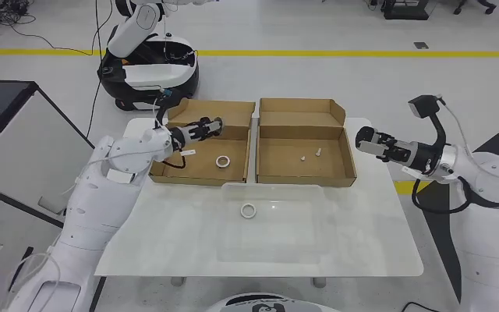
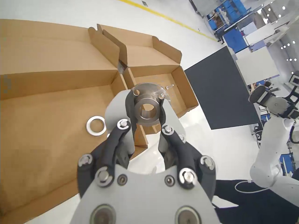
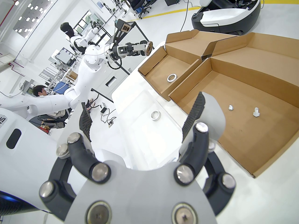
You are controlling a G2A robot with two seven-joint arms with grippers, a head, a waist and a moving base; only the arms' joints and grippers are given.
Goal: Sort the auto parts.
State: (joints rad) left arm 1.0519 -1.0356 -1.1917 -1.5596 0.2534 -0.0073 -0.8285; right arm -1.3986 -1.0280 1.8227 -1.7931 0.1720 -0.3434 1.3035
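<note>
My left gripper [image 2: 146, 108] is shut on a metal flanged hub [image 2: 146, 109], held in the air above the left cardboard box [image 1: 234, 111]; the same gripper [image 1: 215, 125] and hub [image 3: 149, 47] appear from above and from across the table. A flat silver ring [image 1: 223, 161] lies on that box's floor. The right cardboard box [image 1: 269, 168] holds two small bolts [image 1: 318, 151] [image 1: 302, 158]. Another silver ring [image 1: 248, 210] rests in the clear tray [image 1: 312, 234] on the table. My right gripper [image 1: 360, 141] hovers open beside the right box's outer wall, with nothing between its fingers [image 3: 196, 111].
The white table [image 1: 374, 249] extends in front of the boxes. A parked robot base [image 1: 152, 74] stands on the floor behind the left box. A yellow floor line [image 1: 312, 53] runs along the back.
</note>
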